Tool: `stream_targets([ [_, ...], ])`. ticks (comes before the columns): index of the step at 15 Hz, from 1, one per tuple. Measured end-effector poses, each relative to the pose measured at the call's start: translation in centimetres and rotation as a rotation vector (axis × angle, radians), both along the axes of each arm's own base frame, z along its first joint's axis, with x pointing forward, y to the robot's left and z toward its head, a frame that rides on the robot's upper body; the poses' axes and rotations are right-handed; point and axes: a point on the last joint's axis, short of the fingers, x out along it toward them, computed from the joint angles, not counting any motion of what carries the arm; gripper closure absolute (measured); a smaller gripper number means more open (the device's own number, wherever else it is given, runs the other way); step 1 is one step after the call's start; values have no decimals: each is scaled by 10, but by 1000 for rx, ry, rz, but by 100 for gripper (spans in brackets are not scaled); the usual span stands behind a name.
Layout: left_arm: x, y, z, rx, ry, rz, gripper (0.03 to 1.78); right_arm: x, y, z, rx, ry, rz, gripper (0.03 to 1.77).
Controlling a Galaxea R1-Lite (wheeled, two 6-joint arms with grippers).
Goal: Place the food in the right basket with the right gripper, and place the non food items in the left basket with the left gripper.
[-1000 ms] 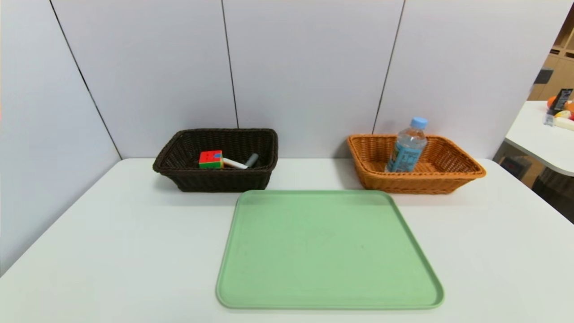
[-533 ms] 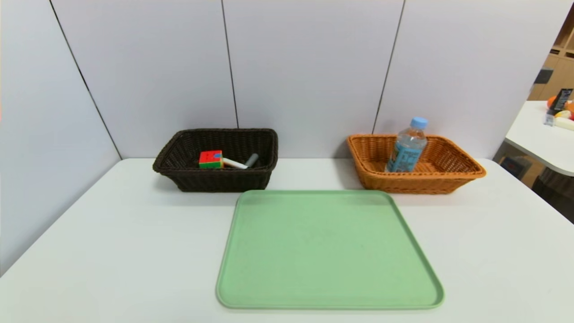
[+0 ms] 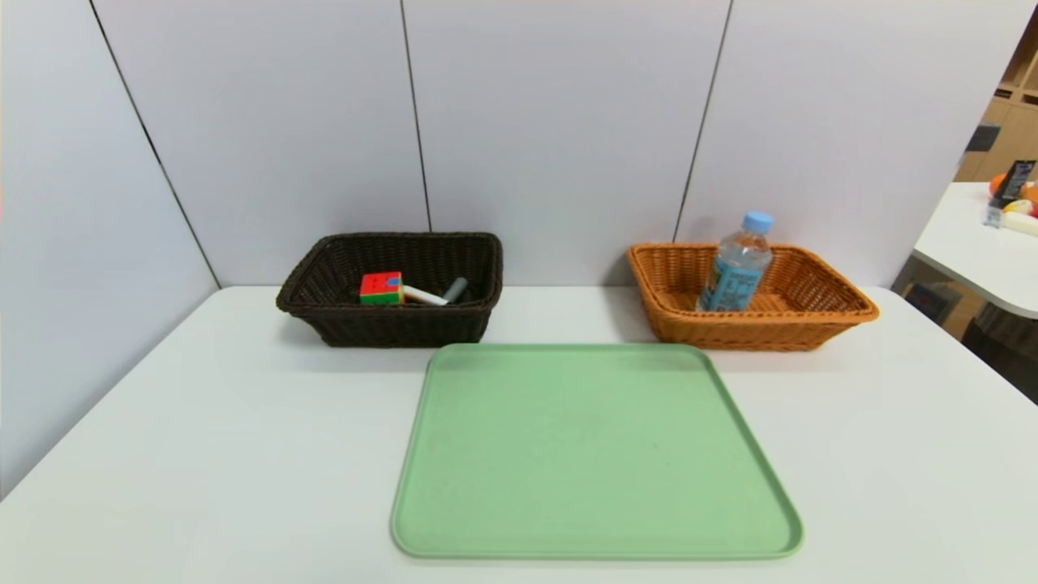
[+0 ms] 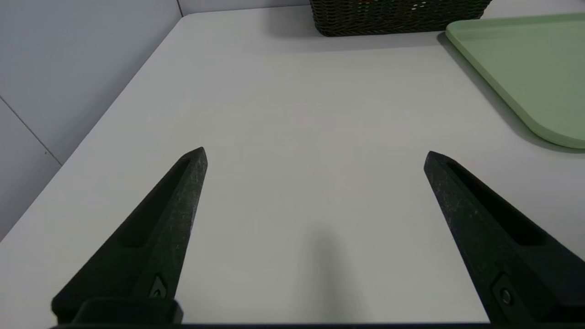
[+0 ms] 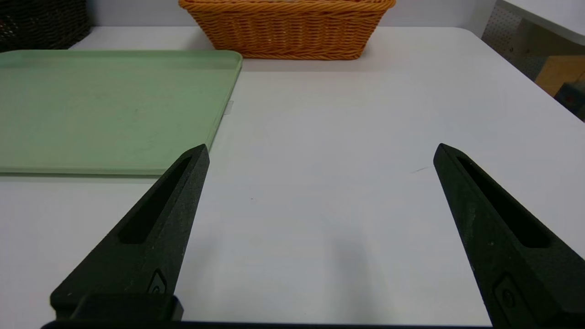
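white table (image 3: 203,454) carries a green tray (image 3: 596,454), dark brown basket (image 3: 389,324) and orange-tan basket (image 3: 754,328).

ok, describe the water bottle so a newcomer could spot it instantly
On the white table, behind the green tray, sit two wicker baskets. The water bottle stands upright in the orange-tan basket: clear plastic, light blue cap, the basket's only item.

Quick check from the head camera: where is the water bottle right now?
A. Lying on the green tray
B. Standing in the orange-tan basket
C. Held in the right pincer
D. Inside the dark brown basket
B: the water bottle stands upright inside the orange-tan basket, and the green tray is bare.
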Motion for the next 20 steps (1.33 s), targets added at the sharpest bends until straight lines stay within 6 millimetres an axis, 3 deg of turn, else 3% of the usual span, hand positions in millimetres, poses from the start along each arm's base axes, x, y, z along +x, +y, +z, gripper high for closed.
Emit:
stream_targets([
  [20,0,0,0,-1,0,0,12,0,0,0,1,0,0,11],
])
